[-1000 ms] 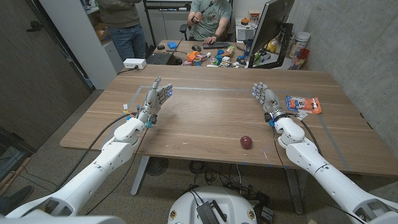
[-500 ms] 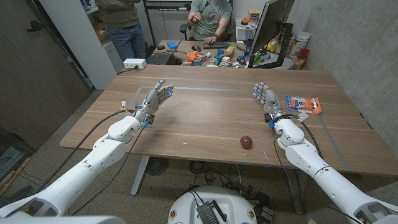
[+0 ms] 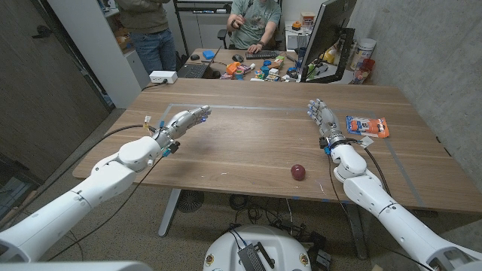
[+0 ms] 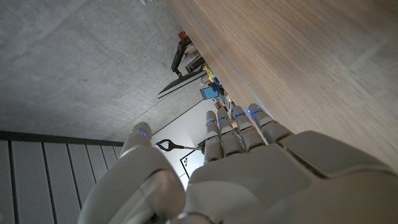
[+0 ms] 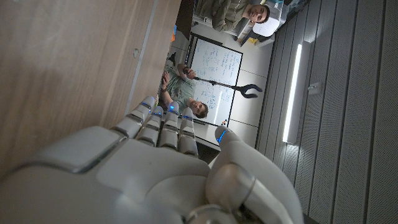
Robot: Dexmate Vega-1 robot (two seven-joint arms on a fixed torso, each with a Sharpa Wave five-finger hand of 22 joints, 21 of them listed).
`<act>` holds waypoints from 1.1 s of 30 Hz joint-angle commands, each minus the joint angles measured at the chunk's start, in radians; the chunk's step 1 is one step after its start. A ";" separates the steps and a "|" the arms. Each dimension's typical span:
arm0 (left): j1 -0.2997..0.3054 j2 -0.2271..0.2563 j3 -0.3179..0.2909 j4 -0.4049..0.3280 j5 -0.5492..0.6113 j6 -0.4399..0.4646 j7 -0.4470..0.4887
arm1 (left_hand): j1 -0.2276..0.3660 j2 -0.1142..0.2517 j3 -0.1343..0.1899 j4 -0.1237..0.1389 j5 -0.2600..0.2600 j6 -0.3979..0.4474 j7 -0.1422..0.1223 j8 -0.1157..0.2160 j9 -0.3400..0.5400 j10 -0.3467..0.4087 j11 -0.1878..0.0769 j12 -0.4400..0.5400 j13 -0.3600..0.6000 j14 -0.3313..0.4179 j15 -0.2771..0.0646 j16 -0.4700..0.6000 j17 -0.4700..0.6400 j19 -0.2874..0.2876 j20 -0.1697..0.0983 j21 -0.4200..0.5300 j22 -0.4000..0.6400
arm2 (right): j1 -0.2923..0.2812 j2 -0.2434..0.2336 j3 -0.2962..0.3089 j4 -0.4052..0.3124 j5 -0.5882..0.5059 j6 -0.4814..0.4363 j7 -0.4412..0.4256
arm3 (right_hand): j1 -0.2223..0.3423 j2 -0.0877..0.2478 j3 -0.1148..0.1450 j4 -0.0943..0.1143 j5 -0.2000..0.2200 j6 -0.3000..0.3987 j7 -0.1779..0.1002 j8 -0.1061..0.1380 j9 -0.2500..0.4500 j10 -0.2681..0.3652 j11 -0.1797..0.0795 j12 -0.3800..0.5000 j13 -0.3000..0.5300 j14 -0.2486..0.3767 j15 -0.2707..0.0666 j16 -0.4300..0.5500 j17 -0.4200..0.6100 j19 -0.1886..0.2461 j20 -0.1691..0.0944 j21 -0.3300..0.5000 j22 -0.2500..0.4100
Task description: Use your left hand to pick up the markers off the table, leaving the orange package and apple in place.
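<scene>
Over the brown wooden desk (image 3: pixel 248 143) the white left hand (image 3: pixel 183 122) reaches toward one o'clock, released and empty, the white right hand (image 3: pixel 322 119) likewise released, with the orange flat package (image 3: pixel 367 126) at its three o'clock and the small dark-red apple (image 3: pixel 299 172), seemingly untouched, at six.

Orange package (image 3: pixel 367 126): flat on the desk near the right edge, orange with white/blue print, long side running across the desk. Apple (image 3: pixel 299 172): small, dark red, sitting on the desk close to the near edge, well apart from the package. Can't make out any markers on the desk.
</scene>
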State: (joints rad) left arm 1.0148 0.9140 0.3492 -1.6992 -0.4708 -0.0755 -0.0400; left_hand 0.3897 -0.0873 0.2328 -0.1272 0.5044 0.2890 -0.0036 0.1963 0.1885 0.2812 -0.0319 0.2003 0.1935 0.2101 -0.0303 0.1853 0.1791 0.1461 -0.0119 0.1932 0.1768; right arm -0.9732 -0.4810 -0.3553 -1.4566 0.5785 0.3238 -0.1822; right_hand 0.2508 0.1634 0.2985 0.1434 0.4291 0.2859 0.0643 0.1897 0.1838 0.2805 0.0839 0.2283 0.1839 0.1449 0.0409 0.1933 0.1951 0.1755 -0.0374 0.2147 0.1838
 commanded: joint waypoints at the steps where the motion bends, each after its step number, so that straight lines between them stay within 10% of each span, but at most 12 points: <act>1: 0.084 0.168 -0.047 -0.150 0.070 0.117 0.025 | 0.029 -0.001 0.006 -0.016 0.007 -0.009 -0.007 -0.001 0.005 -0.004 -0.006 0.003 0.003 0.006 0.007 0.007 0.002 0.004 0.007 0.004 0.001 | -0.013 0.014 -0.002 -0.013 -0.025 0.007 -0.042 | 0.005 0.022 0.007 -0.003 0.006 0.010 0.002 0.006 0.002 0.006 -0.001 0.003 0.004 0.010 0.000 0.006 0.004 -0.002 -0.010 -0.001 0.004; 21: 0.394 0.456 -0.306 -0.397 0.030 0.366 0.115 | 0.123 0.002 0.034 -0.048 0.013 -0.036 -0.016 -0.001 0.007 -0.018 -0.019 0.002 0.005 0.008 0.015 0.007 0.004 0.003 0.022 0.004 0.003 | -0.018 0.002 0.005 -0.015 -0.029 0.001 -0.044 | 0.004 0.021 0.006 -0.004 0.007 0.013 0.000 0.006 0.002 0.009 -0.001 0.003 0.004 0.014 0.003 0.007 0.003 -0.008 -0.008 -0.003 0.005; 33: 0.620 0.370 -0.579 -0.435 0.260 0.352 -0.013 | 0.162 -0.002 0.044 -0.051 0.015 -0.038 -0.021 0.002 0.008 -0.007 -0.035 0.008 0.006 0.019 0.004 0.012 0.004 0.011 0.021 0.008 0.004 | -0.010 0.005 0.006 0.001 -0.036 0.011 -0.044 | 0.003 0.021 0.006 -0.004 0.008 0.017 -0.001 0.007 0.002 0.013 -0.002 0.003 0.004 0.019 0.002 0.009 0.003 -0.010 -0.007 -0.004 0.005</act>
State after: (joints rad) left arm 1.4719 1.3197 -0.0400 -2.0842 -0.3737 0.2714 0.0390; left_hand 0.5346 -0.0904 0.2689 -0.1773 0.5111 0.2515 -0.0234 0.1963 0.1932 0.2708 -0.0574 0.2003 0.1981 0.2162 -0.0264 0.1891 0.1790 0.1457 0.0095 0.1932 0.1770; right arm -0.9887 -0.4761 -0.3511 -1.4673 0.5500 0.3293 -0.2249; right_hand 0.2508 0.1634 0.2984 0.1434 0.4329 0.2951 0.0625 0.1897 0.1837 0.2842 0.0801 0.2282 0.1838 0.1558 0.0409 0.1933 0.1953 0.1630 -0.0358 0.2147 0.1836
